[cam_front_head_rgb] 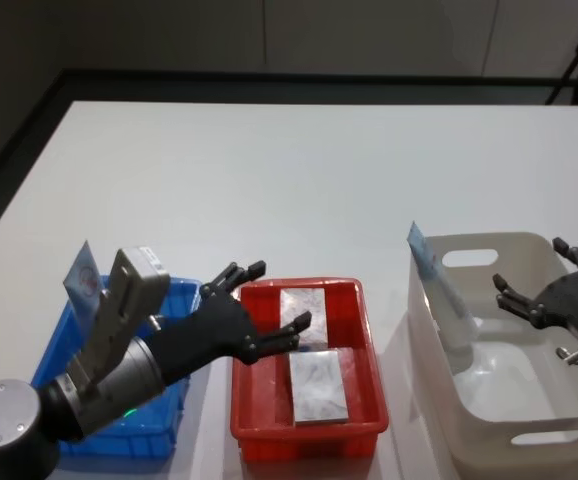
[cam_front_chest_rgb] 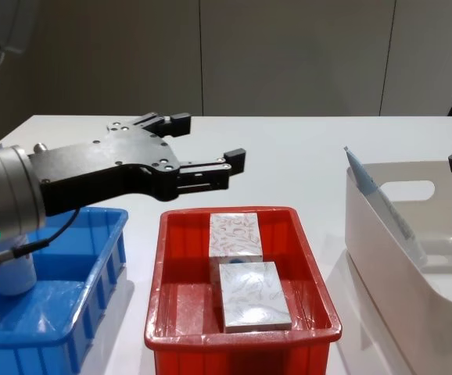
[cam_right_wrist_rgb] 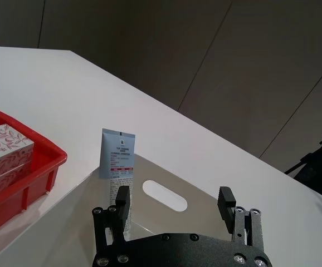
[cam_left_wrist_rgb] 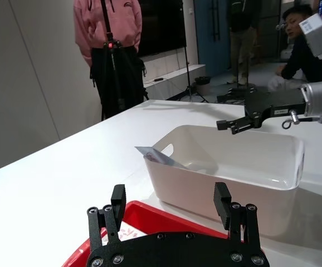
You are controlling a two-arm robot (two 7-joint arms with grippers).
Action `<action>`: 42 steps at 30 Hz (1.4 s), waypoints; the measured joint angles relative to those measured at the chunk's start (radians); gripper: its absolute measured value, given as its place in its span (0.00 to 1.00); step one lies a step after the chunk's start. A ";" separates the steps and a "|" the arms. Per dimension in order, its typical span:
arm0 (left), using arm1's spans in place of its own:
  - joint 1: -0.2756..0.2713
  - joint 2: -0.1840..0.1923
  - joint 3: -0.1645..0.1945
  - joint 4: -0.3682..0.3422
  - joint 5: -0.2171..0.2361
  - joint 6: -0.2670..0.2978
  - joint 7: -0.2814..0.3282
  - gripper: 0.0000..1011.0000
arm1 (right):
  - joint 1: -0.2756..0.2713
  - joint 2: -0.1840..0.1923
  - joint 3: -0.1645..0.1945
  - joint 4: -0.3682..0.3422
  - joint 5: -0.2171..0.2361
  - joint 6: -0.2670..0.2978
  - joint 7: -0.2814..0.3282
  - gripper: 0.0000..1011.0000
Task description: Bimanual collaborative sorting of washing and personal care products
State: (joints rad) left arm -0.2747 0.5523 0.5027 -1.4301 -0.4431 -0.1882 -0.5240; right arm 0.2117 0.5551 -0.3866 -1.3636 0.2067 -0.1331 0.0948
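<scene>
Starting with the head view, the left gripper (cam_front_head_rgb: 279, 295) is seen spread open and empty over the upper left corner of the red bin (cam_front_head_rgb: 309, 432), at lower centre. Two small leaf-patterned boxes are laid flat in that bin, the far box (cam_front_head_rgb: 302, 305) just behind the near box (cam_front_head_rgb: 318, 385). At lower left, the left tube (cam_front_head_rgb: 82, 283) is stood in the blue bin (cam_front_head_rgb: 119, 440), partly hidden by the arm. At lower right, the right tube (cam_front_head_rgb: 439, 290) is leaned against the left wall of the white bin (cam_front_head_rgb: 429, 340), and the right gripper (cam_front_head_rgb: 534, 268) is held open and empty over that bin's right side.

In the left wrist view, the left gripper's fingers (cam_left_wrist_rgb: 118, 197) are parted with nothing between them. The white bin (cam_left_wrist_rgb: 228, 183) and the right tube (cam_left_wrist_rgb: 158, 156) are seen beyond.

In the right wrist view, the right gripper's fingers (cam_right_wrist_rgb: 226, 196) are likewise parted, and the right tube (cam_right_wrist_rgb: 118, 158) is seen upright at centre.

In the chest view, the left gripper (cam_front_chest_rgb: 209, 139) is shown above the red bin (cam_front_chest_rgb: 242, 328), apart from both boxes.
</scene>
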 joint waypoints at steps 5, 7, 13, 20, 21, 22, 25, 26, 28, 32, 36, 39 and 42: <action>0.008 0.006 -0.006 0.002 0.020 0.007 0.059 0.99 | -0.006 0.023 -0.030 -0.023 0.022 0.006 -0.058 0.99; 0.013 0.008 -0.008 0.003 0.031 0.011 0.090 0.99 | -0.008 0.033 -0.044 -0.032 0.032 0.009 -0.082 0.99; 0.024 0.016 -0.016 0.006 0.059 0.022 0.169 0.99 | -0.012 0.047 -0.062 -0.046 0.046 0.013 -0.117 0.99; 0.036 0.025 -0.024 0.008 0.089 0.033 0.259 0.99 | -0.012 0.049 -0.065 -0.048 0.048 0.013 -0.123 0.99; 0.037 0.026 -0.025 0.009 0.093 0.034 0.269 0.99 | -0.012 0.049 -0.065 -0.048 0.048 0.013 -0.123 0.99; 0.040 0.028 -0.027 0.009 0.099 0.036 0.289 0.99 | -0.012 0.049 -0.065 -0.048 0.048 0.013 -0.123 0.99; 0.046 0.031 -0.031 0.011 0.113 0.041 0.327 0.99 | -0.012 0.050 -0.065 -0.048 0.048 0.013 -0.123 0.99; 0.047 0.032 -0.032 0.011 0.116 0.042 0.338 0.99 | -0.012 0.050 -0.065 -0.048 0.048 0.013 -0.123 0.99; 0.050 0.034 -0.034 0.011 0.123 0.044 0.358 0.99 | -0.012 0.050 -0.065 -0.048 0.048 0.013 -0.123 0.99; 0.058 0.040 -0.039 0.014 0.144 0.052 0.418 0.99 | -0.012 0.050 -0.065 -0.048 0.047 0.013 -0.123 0.99; 0.065 0.045 -0.044 0.015 0.160 0.058 0.467 0.99 | -0.012 0.050 -0.065 -0.048 0.047 0.013 -0.123 0.99; 0.069 0.048 -0.047 0.016 0.172 0.063 0.503 0.99 | -0.012 0.050 -0.065 -0.048 0.047 0.013 -0.123 0.99; 0.073 0.051 -0.050 0.017 0.181 0.066 0.528 0.99 | -0.012 0.050 -0.065 -0.048 0.047 0.012 -0.123 0.99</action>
State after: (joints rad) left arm -0.2019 0.6029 0.4531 -1.4129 -0.2623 -0.1225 0.0042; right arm 0.1995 0.6047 -0.4514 -1.4120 0.2539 -0.1206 -0.0283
